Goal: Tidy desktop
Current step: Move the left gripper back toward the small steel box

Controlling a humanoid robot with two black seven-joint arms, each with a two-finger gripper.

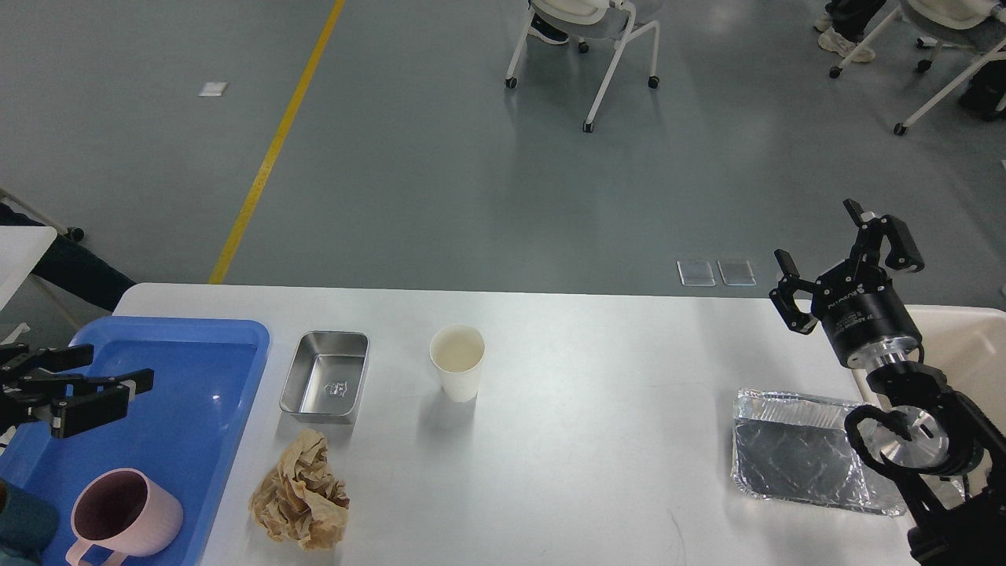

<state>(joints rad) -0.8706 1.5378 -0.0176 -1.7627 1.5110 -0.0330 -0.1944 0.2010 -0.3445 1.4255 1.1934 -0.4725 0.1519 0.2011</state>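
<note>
White paper cup (pixel 457 362) is standing upright on the white rectangular desktop (pixel 597 377); it should be pinched gently. Both the right gripper (pixel 845 263) and the left gripper (pixel 118 381) are being held open, empty.

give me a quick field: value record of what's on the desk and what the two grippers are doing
desktop: white, rounded corners
blue tray: at the left end, holds a pink mug
steel pan: right of the tray, empty
paper cup: upright, near the middle
crumpled paper: brown, in front of the pan
foil tray: at the right, partly behind the right arm
beige bin: beyond the right edge
left gripper: over the blue tray, jaws apart, empty
right gripper: raised at the right edge, jaws wide open, empty
</note>
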